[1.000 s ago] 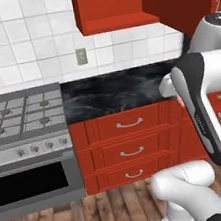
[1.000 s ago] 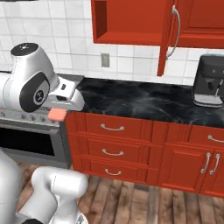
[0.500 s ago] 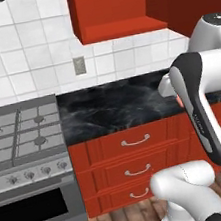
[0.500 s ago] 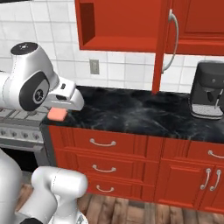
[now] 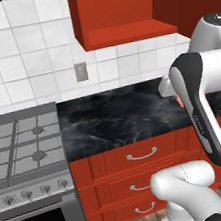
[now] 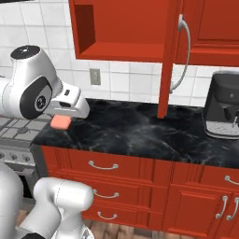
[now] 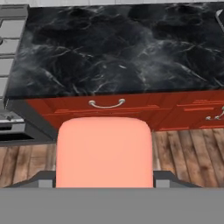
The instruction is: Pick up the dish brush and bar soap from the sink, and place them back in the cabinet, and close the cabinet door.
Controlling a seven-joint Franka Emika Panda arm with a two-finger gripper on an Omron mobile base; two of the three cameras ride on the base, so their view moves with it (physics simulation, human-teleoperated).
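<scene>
The bar soap (image 7: 105,151) sits clamped in the end effector (image 6: 61,120), its salmon face between the two fingers in the hand view and its pink edge peeking from under the white hand in the right base view, carried over the floor, short of the front edge of the black marble counter (image 6: 140,133). Over the last second the whole scene has grown larger and slid down in both base views: the stove (image 5: 18,152) has drifted toward the left edge and the open cabinet (image 6: 121,30) has grown larger and moved nearer the centre, so the base is driving forward, toward the counter while the grip on the soap holds unchanged. The cabinet door (image 6: 170,56) stands swung out, edge-on, its silver bar handle facing right, beside the coffee machine (image 6: 223,105). I judge the carry is closing on the cabinet; lifting the soap to the shelf comes next.
</scene>
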